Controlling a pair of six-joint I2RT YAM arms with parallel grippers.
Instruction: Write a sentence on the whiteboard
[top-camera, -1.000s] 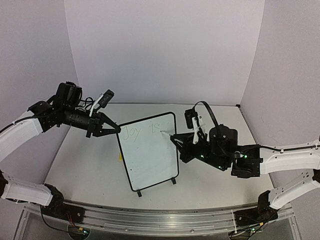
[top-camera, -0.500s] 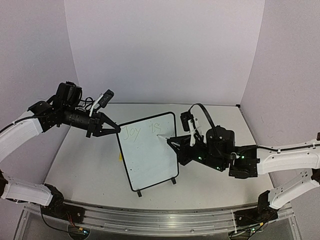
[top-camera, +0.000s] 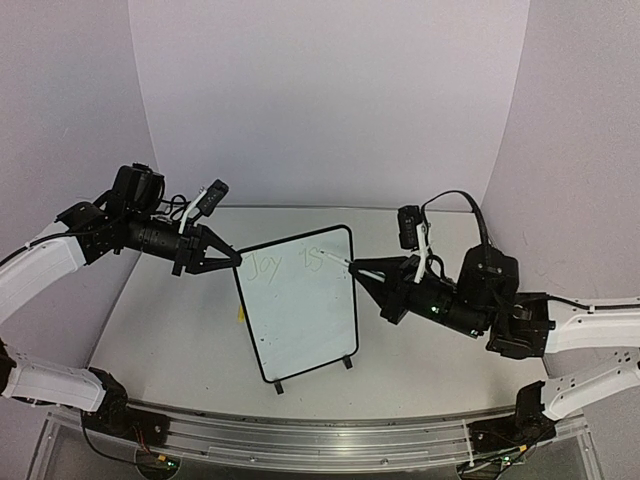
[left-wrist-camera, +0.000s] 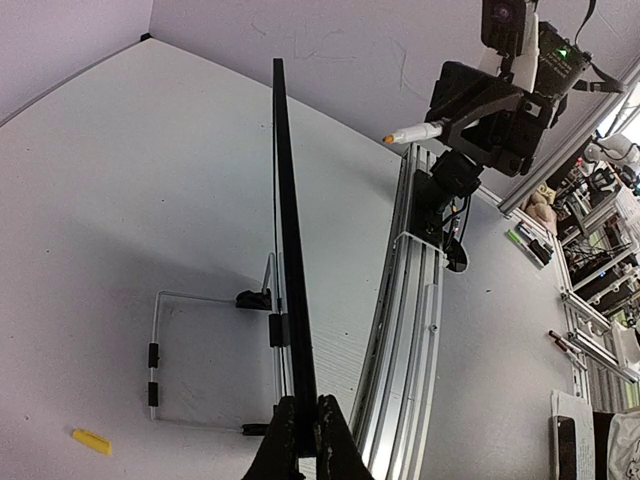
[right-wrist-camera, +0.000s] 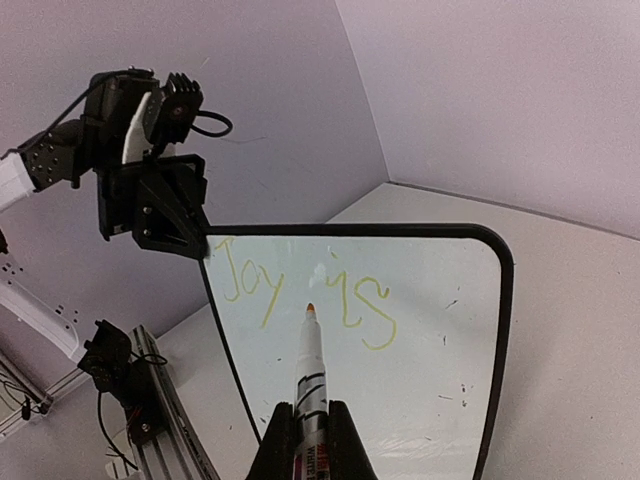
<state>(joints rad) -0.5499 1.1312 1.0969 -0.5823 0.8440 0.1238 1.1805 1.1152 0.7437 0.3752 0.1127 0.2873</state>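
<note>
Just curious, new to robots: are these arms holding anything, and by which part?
The left tool pinches the whiteboard at its top corner; the right tool clamps the marker by its barrel.

Lilac walls (top-camera: 330, 100) enclose a pale grey table (top-camera: 170, 330), with an aluminium rail (top-camera: 320, 442) running along its near edge. A small yellow cap (left-wrist-camera: 91, 441) lies alone on the tabletop, left of centre. A yellow-and-white marker (top-camera: 366, 270) hangs uncapped above the surface, its orange-yellow tip pointing left (black and red print bands its barrel). Past the rail, the left wrist view catches a cluttered workshop, with loose pens (left-wrist-camera: 525, 243) on a bench and metal framing (left-wrist-camera: 600, 270) behind.
</note>
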